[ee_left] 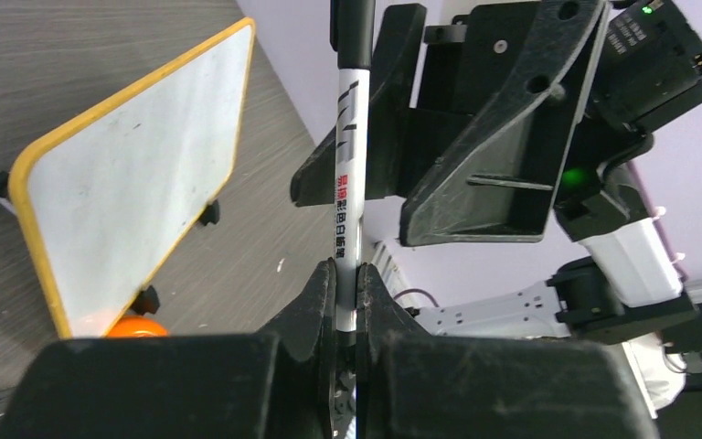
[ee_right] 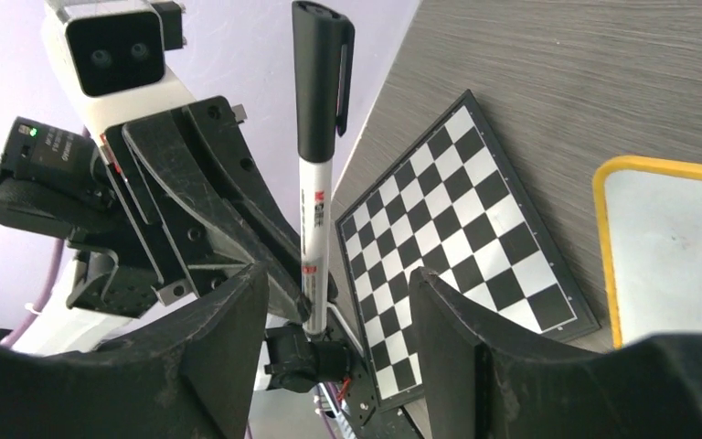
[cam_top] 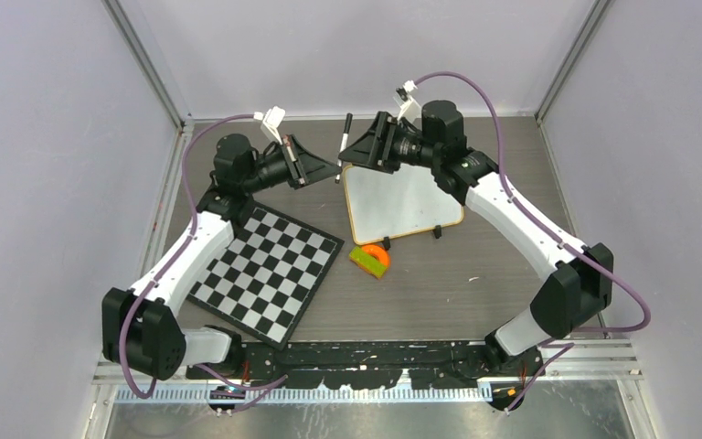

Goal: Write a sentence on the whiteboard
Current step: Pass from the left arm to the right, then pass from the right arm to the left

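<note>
Fingers [ee_left: 315, 306] of the left gripper [ee_left: 347, 293], centre-left in the overhead view, clamp the marker [cam_top: 345, 137] low on its barrel. Its long axis stands near upright, cap [ee_right: 322, 64] uppermost. The right gripper [ee_right: 338, 283] straddles it, jaws wide. The whiteboard [cam_top: 402, 203], blank, lies lower right of both.

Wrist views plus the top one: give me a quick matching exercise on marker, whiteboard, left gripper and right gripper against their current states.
Things:
1. marker
2. whiteboard
3. left gripper
4. right gripper

States:
A. open, one finger on either side of the marker, not touching it
B. blank, no writing on it
C. black cap on
D. shut on the marker, at the end away from the cap

Pairs: 1-C, 2-B, 3-D, 4-A
</note>
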Action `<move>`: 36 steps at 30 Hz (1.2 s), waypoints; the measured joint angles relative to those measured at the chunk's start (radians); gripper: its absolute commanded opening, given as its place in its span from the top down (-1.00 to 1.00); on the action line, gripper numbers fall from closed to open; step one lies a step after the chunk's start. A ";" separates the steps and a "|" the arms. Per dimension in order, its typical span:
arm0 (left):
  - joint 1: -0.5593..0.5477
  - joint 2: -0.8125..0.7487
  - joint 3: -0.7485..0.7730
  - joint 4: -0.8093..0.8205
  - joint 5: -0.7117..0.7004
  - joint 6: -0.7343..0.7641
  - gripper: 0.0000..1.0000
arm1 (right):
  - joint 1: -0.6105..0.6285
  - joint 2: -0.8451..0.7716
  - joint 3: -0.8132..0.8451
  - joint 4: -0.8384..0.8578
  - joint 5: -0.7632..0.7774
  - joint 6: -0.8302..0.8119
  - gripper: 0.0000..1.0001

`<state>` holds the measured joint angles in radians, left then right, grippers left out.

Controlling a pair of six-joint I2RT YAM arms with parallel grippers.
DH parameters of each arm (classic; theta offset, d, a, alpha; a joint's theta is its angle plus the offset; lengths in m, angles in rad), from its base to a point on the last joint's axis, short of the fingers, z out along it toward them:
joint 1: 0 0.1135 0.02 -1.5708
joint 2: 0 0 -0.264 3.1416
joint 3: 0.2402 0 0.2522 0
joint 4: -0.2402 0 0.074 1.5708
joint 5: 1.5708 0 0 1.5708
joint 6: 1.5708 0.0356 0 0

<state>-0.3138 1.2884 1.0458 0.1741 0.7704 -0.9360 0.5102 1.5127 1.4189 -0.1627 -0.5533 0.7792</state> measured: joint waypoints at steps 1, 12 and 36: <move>0.000 0.000 -0.008 0.027 0.003 -0.021 1.00 | 0.005 0.008 0.006 0.008 0.002 0.007 -0.15; -0.001 0.000 -0.051 0.151 0.032 -0.105 1.00 | 0.050 0.072 0.063 0.039 0.019 0.055 0.81; 0.029 -0.042 0.234 -0.624 0.171 0.628 -0.44 | 0.066 -0.048 0.029 -0.502 -0.185 -0.578 1.00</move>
<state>-0.2852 1.2465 1.2800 -0.4500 0.9413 -0.3077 0.5766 1.4643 1.4475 -0.6643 -0.7387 0.2012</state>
